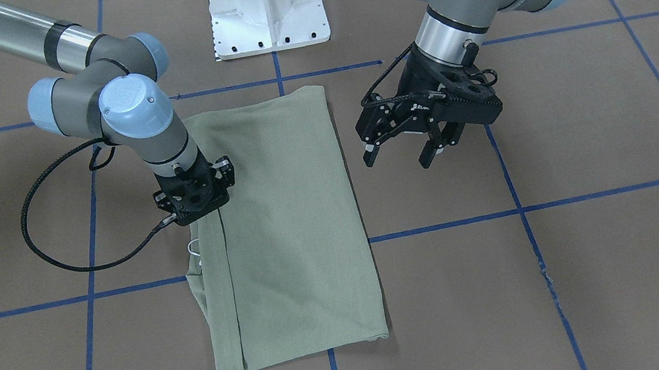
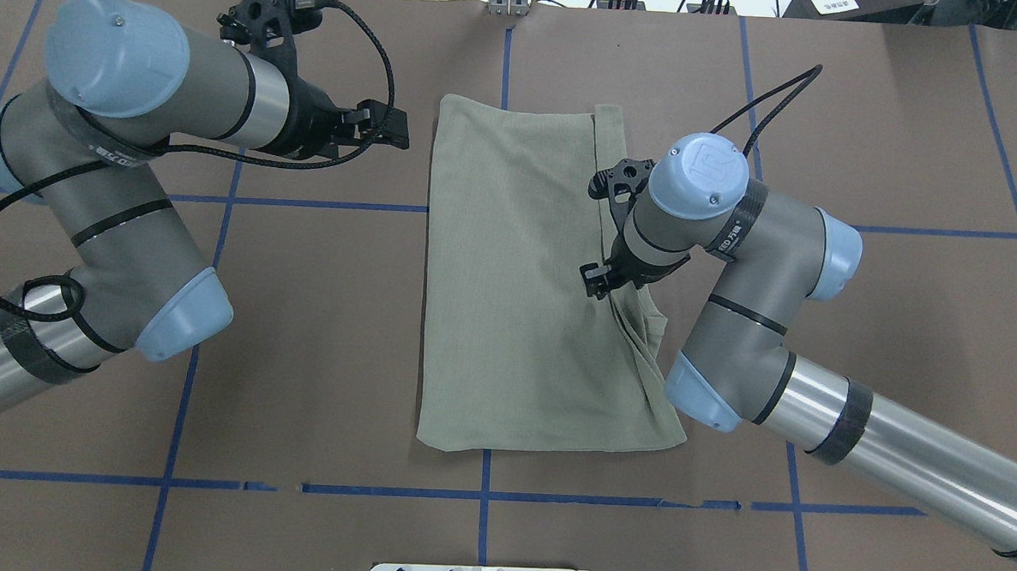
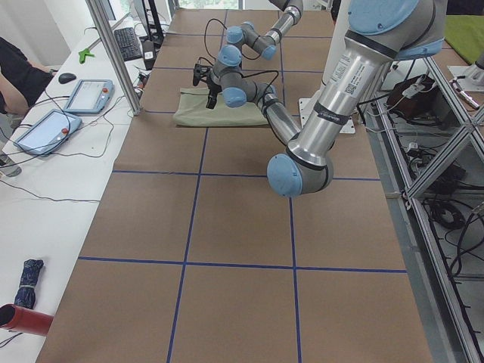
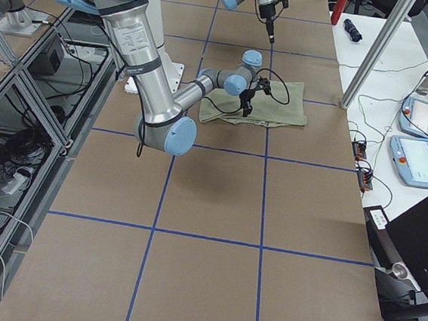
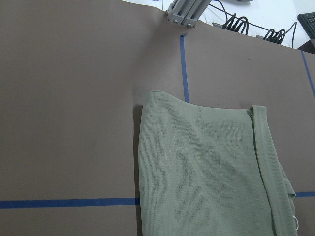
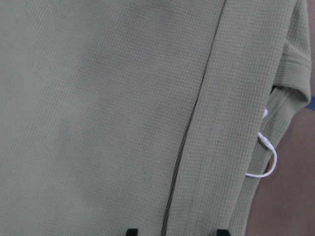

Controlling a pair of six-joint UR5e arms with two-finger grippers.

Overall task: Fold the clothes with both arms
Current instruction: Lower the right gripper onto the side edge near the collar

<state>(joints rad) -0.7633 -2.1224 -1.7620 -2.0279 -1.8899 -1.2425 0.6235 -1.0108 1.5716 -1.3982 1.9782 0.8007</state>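
The sage-green shirt (image 1: 288, 218) (image 2: 508, 303) lies folded into a long flat rectangle on the brown table, with a narrow strip doubled over along one long side. A white tag loop (image 6: 263, 162) pokes out at that side. My right gripper (image 1: 196, 199) (image 2: 596, 281) points straight down onto the doubled strip near its middle. Its fingertips (image 6: 130, 231) stand apart in the right wrist view, open, with the strip's edge between them. My left gripper (image 1: 399, 158) (image 2: 391, 130) hangs open above bare table beside the shirt's other long side, holding nothing. The left wrist view shows the shirt (image 5: 197, 167) from off to its side.
The white pedestal base (image 1: 266, 8) stands at the robot's edge of the table. Blue tape lines (image 1: 573, 198) cross the brown surface. A side bench holds tablets (image 3: 87, 94) and cables, a metal post (image 3: 113, 53) rises beside it, and a person's arm (image 3: 11, 68) shows there.
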